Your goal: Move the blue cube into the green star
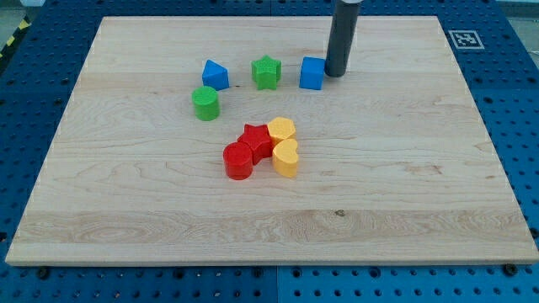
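The blue cube (312, 73) sits near the view's top, right of centre. The green star (266, 72) lies just to its left with a small gap between them. My tip (337, 74) stands right against the blue cube's right side, touching or nearly touching it. The rod rises straight up out of the view's top.
A blue triangular block (215, 75) lies left of the green star, with a green cylinder (205, 103) below it. In the board's middle a red star (255, 138), a red cylinder (238, 160) and two yellow blocks (281, 130) (286, 157) cluster together.
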